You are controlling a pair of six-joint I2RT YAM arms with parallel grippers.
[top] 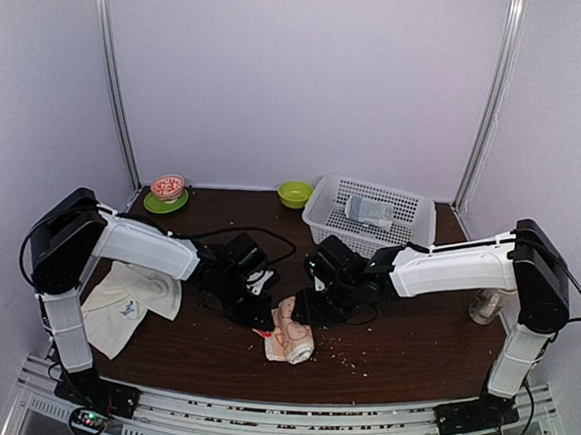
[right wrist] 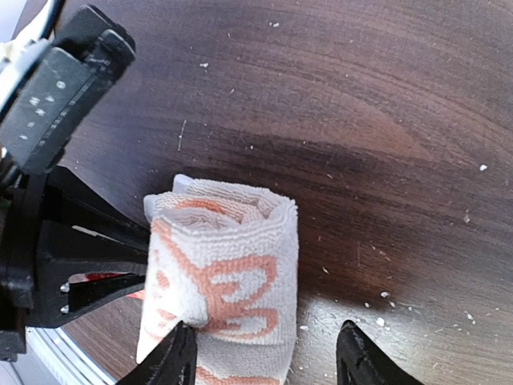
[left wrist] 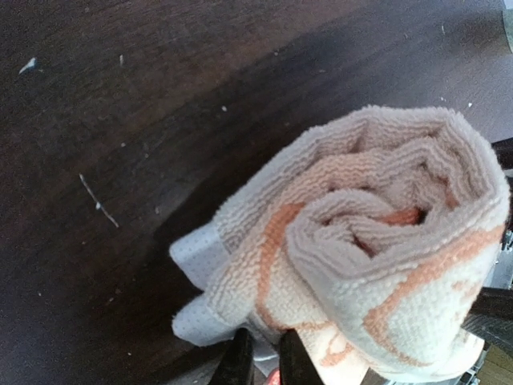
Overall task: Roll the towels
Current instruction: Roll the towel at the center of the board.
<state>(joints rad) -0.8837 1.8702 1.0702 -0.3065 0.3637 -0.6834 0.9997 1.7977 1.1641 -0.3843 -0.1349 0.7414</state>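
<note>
**One towel nearly rolled, one still to do**

You have the dark table [top: 410, 358], scattered with crumbs [top: 346, 357], and the white basket [top: 414, 213] at the back right, well apart from the work. At the left side the plain towel [top: 127, 301] lies crumpled and unrolled. I judge that half of the task is not yet begun.

The patterned towel [top: 290, 339] sits at the centre near the front edge, between your two grippers. It reads as a nearly finished roll. From the left wrist you see a snug spiral end-on, cream terry with orange-pink lines and a pale hem corner poking out at its lower side. So the step in hand looks like closing off this roll.

Your left gripper [left wrist: 267, 365] has its fingers nearly pressed together, pinching what appears to be the roll's lower edge. Your right gripper [right wrist: 268, 359] stands spread, one finger against the roll's side and the other over bare wood.

The next move calls for rolling on gently, so the soft spiral takes up the last flat end. Then reach left for the plain towel and flatten it.
</note>
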